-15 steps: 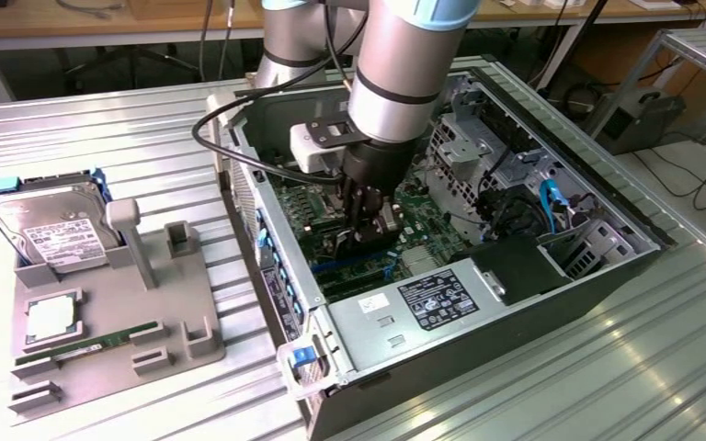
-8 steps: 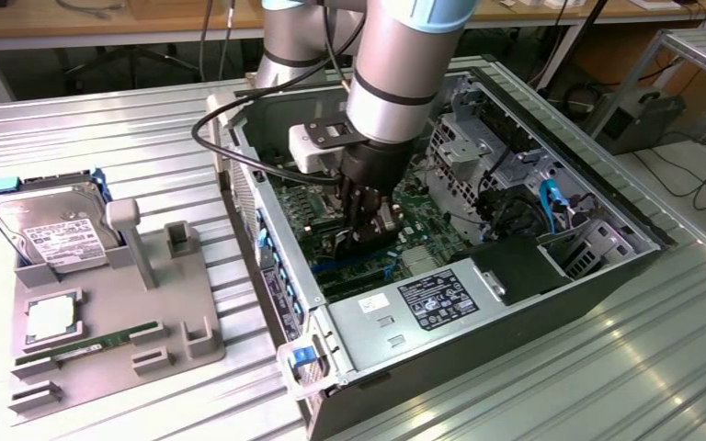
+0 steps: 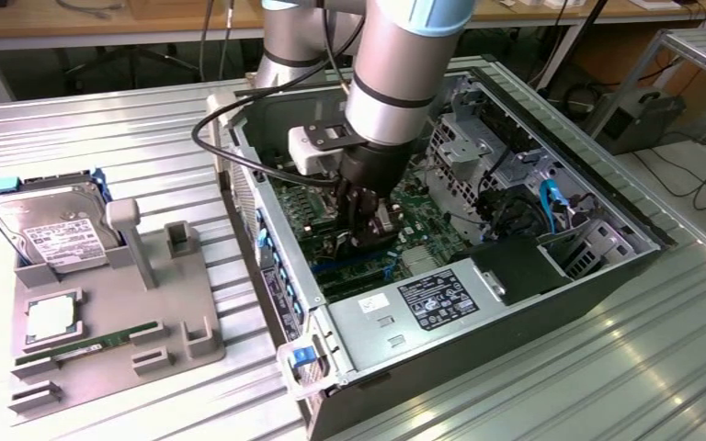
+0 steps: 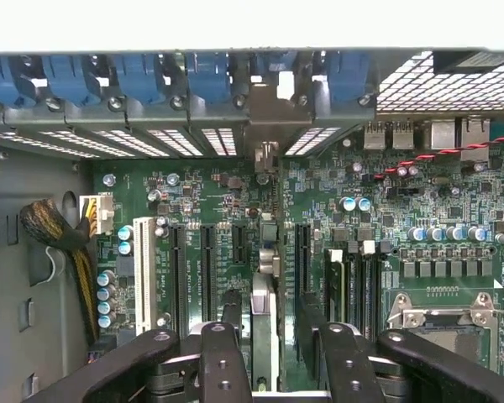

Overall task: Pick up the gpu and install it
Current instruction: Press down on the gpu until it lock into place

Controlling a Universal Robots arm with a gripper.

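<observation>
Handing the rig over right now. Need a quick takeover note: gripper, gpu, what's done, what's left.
Gripper: jaws open, one on each side of the gpu, not clamping it. The arm reaches down into the PC case.
Gpu: stands on edge in a motherboard slot, its bracket at the case's rear openings.
Done: gpu picked up and placed in the slot.
Left: cannot tell whether it is fully seated.

Silver-grey tubular arm (image 3: 396,69), looped black cable, seemingly black gripper (image 3: 363,225).
</observation>
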